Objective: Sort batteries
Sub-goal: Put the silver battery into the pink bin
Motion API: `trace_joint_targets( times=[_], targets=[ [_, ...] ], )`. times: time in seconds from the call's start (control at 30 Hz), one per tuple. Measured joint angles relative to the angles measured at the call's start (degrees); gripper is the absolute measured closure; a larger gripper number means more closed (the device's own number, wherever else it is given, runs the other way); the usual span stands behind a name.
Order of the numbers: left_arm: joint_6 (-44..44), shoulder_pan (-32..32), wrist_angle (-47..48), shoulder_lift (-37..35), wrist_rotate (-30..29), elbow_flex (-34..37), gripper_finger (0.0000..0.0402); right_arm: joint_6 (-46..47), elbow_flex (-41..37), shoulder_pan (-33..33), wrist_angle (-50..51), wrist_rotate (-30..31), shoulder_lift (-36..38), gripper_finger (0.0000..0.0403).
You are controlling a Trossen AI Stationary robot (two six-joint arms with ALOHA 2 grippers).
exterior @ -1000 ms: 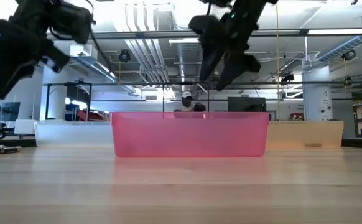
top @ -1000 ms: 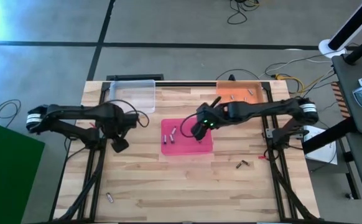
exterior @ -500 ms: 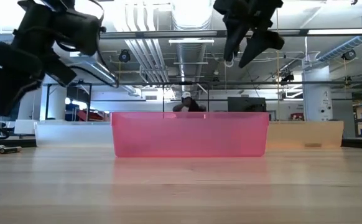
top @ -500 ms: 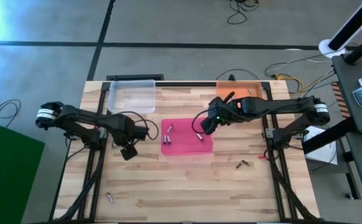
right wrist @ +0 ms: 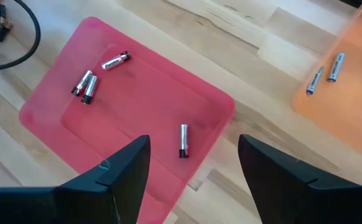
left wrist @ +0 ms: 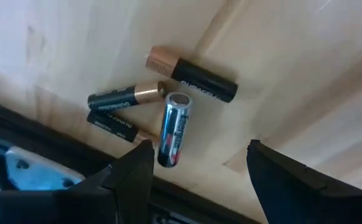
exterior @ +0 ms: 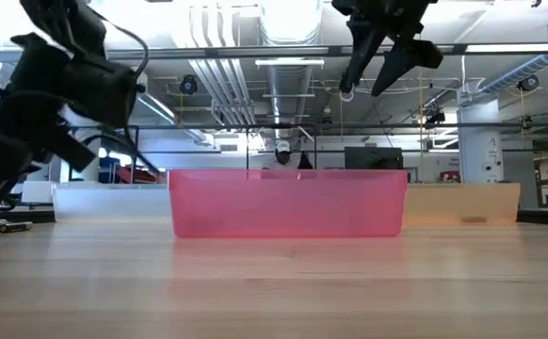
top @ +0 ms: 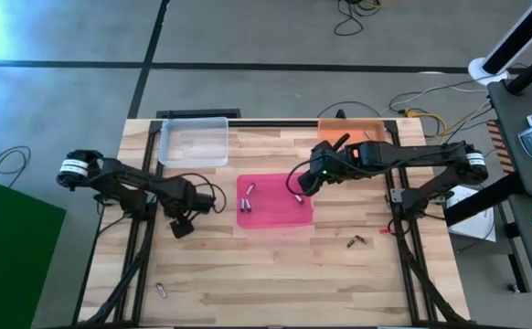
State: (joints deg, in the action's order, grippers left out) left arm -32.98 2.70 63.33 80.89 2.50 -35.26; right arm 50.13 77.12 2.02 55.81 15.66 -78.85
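Observation:
Several batteries lie in a loose cluster on the bare wood near the table's left side. One is silvery and the others are black with copper ends. My left gripper hangs open just above them, the cluster lying mostly beyond the tip of one finger. The pink tray in the table's middle holds several batteries; one of them lies alone near its right side. My right gripper is open with nothing between its fingers, high above the pink tray's far right corner.
An orange tray with two batteries stands at the far right. A clear tray stands at the far left. Loose batteries lie on the wood at the near right and near the front edge.
My right gripper has risen out of the pink tray and gone a little toward the far right; a battery now lies in the tray where it was. My left gripper has gone a little toward the near edge and come down close to the table.

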Motion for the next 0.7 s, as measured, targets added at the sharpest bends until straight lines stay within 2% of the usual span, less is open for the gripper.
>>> trace_joint_targets(
  times=[0.27, 0.4, 0.5, 0.67, 0.7],
  targets=[
    [1.43, -0.07, -5.04, -0.08, 0.37, 4.05, 0.0169, 1.04, 1.62, 0.0, 2.07, -0.73, 1.02, 0.0164],
    [1.83, -0.07, -5.32, -0.12, 0.64, 3.77, 0.0182, -12.52, 2.43, 0.0, 1.76, -1.05, 4.99, 0.0161],
    [1.83, -0.07, -6.03, 0.24, 1.39, 3.26, 0.0231, -22.36, 1.65, 0.06, 1.77, -0.63, 9.5, 0.017],
    [-0.29, 0.0, -7.39, 1.54, 2.75, 2.8, 0.0366, -28.89, -4.48, 2.62, 0.16, 0.6, 18.85, 0.0202],
    [-1.15, 0.0, -7.31, 1.76, 2.74, 2.58, 0.0379, -30.02, -6.53, 2.98, -1.05, 0.66, 21.06, 0.021]
  ],
)
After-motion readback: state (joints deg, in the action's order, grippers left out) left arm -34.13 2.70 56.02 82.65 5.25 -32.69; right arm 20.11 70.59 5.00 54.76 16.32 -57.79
